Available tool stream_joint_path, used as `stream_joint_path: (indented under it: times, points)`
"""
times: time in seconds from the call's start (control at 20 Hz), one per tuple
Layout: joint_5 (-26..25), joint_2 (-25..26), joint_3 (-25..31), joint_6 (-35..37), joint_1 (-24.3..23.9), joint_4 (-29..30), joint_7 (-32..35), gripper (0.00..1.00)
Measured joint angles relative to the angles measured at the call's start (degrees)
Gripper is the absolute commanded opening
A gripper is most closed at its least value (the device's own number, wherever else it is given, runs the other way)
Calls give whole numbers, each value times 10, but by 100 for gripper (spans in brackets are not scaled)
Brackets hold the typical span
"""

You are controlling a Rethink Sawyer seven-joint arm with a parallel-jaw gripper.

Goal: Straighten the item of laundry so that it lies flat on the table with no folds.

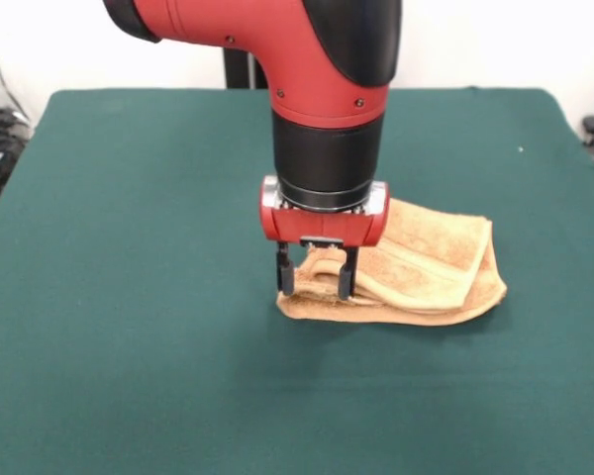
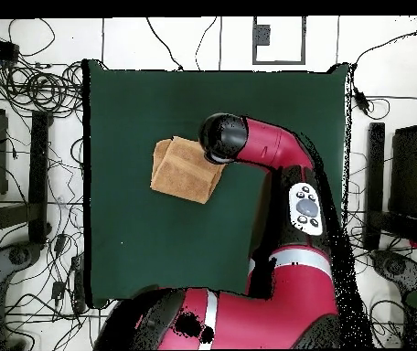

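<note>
The orange-tan towel (image 1: pixel 431 269) lies folded over in a rumpled bundle on the dark green table (image 1: pixel 129 247), right of centre in the front view. In the overhead view the towel (image 2: pixel 183 171) lies near the table's (image 2: pixel 139 247) middle. My gripper (image 1: pixel 317 280) stands straight down over the towel's left end, fingers apart. A raised fold of the towel's edge sits between the two fingertips (image 1: pixel 286 278). In the overhead view the arm's head (image 2: pixel 223 137) hides the gripper and the towel's right corner.
The red arm (image 2: pixel 285 155) reaches from the base at the bottom of the overhead view. Cables and stands (image 2: pixel 38 137) surround the table on the floor. Green cover extends widely around the towel on all sides.
</note>
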Motion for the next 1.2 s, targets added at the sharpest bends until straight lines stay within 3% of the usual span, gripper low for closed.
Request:
stream_joint_path:
  times: [0.7,1.2]
  points:
    - [13,0,2,-3,-3,35,0,100]
    - [15,0,9,-67,-5,65,0,100]
